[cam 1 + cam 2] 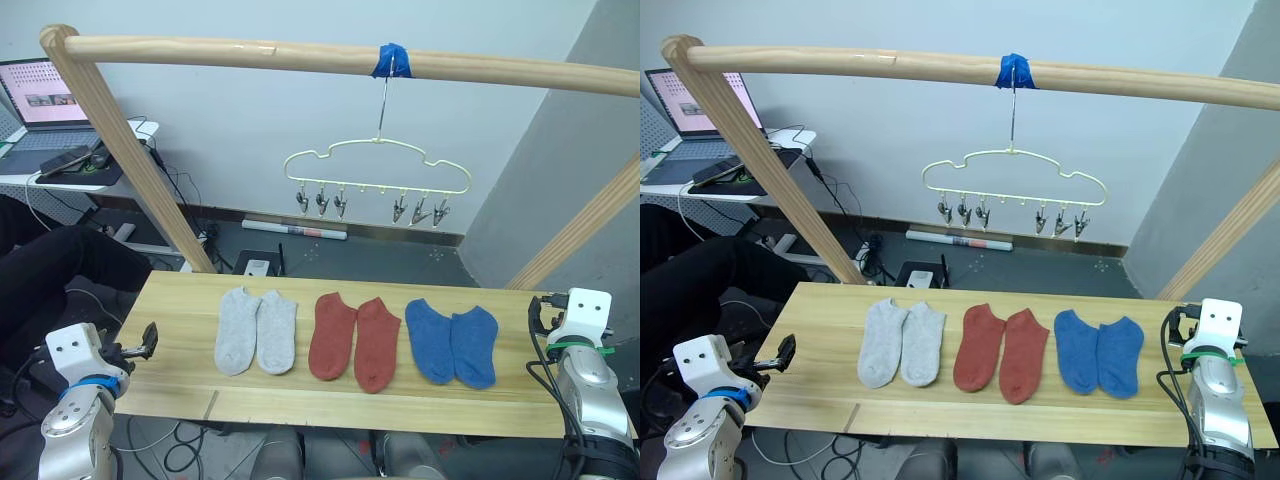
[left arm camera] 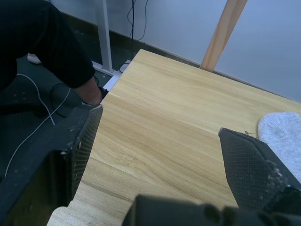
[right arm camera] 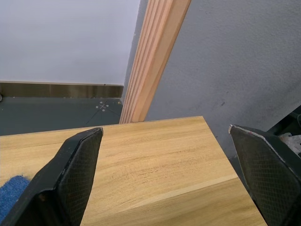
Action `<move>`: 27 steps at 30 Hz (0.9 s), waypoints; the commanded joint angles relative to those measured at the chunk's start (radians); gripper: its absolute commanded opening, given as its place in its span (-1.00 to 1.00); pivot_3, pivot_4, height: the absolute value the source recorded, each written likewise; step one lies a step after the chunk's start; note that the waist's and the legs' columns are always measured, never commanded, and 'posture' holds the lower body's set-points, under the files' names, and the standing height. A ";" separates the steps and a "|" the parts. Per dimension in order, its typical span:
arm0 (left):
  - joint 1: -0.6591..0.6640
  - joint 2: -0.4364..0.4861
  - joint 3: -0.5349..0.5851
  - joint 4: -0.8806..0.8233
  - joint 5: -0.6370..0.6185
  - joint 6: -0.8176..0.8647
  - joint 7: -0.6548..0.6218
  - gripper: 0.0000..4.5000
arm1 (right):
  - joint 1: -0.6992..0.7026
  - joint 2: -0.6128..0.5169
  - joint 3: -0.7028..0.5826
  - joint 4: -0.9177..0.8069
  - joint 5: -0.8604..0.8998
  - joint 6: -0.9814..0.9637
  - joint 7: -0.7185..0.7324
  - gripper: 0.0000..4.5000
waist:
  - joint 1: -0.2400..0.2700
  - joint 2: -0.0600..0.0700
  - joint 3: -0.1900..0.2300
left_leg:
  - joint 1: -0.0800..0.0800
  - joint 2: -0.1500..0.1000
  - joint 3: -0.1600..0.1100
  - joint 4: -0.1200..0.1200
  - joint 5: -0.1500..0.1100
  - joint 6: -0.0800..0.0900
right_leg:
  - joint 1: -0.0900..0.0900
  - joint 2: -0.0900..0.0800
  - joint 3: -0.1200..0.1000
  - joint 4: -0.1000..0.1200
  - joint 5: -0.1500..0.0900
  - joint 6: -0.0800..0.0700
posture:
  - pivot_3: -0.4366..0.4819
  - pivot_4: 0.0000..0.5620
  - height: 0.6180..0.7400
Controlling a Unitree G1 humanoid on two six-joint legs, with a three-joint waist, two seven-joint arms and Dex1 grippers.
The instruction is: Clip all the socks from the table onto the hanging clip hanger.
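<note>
Fingers (image 2: pixel 84 150) of both grippers spread wide, empty, over the table (image 1: pixel 180 300); no legible writing.

Head stereo pair looks down over the table (image 1: pixel 180 385); wrist cameras skim its opposite ends closely.

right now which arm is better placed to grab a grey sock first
Left, probably. The left gripper is open at the table's left end, with a light grey sock beside one fingertip. The right gripper is nearest the blue socks.
</note>
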 commanded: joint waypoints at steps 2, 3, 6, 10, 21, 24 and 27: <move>-0.013 0.028 0.008 -0.017 0.024 -0.017 0.030 0.99 | 0.021 -0.003 -0.034 -0.062 0.014 -0.006 -0.007 1.00 | 0.000 0.000 0.000 | 0.000 0.000 0.000 0.000 0.000 0.000 | 0.000 0.000 0.000 0.000 0.000 0.000 | -0.08 -0.47 1.00; -0.013 0.029 0.012 -0.016 0.030 -0.022 0.038 0.99 | 0.028 -0.002 -0.034 -0.072 0.015 -0.004 -0.006 1.00 | 0.000 0.000 0.001 | 0.000 0.000 0.000 0.000 0.000 0.000 | 0.000 0.000 0.000 0.000 0.000 0.000 | -0.09 -0.45 1.00; -0.003 0.029 0.028 -0.044 0.017 -0.034 0.035 0.99 | 0.047 -0.003 -0.036 -0.097 0.018 0.005 -0.003 1.00 | -0.004 0.000 0.003 | 0.000 0.000 0.000 0.000 0.000 0.000 | 0.000 0.000 0.001 0.000 0.000 0.000 | -0.12 -0.41 1.00; 0.021 0.068 0.042 -0.159 -0.081 0.031 -0.075 0.99 | 0.070 -0.021 -0.017 -0.164 0.042 0.047 0.065 1.00 | -0.008 -0.001 0.012 | 0.000 0.001 0.001 0.000 0.000 0.000 | -0.001 0.000 0.001 0.000 0.000 0.000 | -0.16 -0.31 1.00; 0.116 0.097 0.043 -0.510 -0.229 0.122 -0.191 0.99 | 0.127 -0.135 0.065 -0.403 0.206 0.216 0.406 1.00 | -0.013 0.005 0.049 | -0.006 0.001 0.006 -0.002 -0.001 -0.001 | -0.010 0.000 0.005 0.000 -0.001 0.001 | -0.19 -0.16 1.00; 0.055 0.093 -0.032 -0.599 -0.210 0.149 -0.170 0.99 | 0.101 -0.172 0.144 -0.520 0.322 0.258 0.581 1.00 | -0.013 0.004 0.059 | -0.006 0.001 0.006 -0.001 -0.001 -0.001 | -0.010 0.000 0.006 0.000 -0.001 0.002 | -0.20 -0.13 1.00; -0.036 0.076 -0.140 -0.660 -0.187 0.181 -0.138 0.99 | 0.044 -0.191 0.227 -0.618 0.429 0.287 0.719 1.00 | -0.013 0.003 0.073 | -0.006 0.001 0.006 0.001 -0.001 -0.001 | -0.010 0.000 0.006 0.001 0.000 0.004 | -0.22 -0.12 1.00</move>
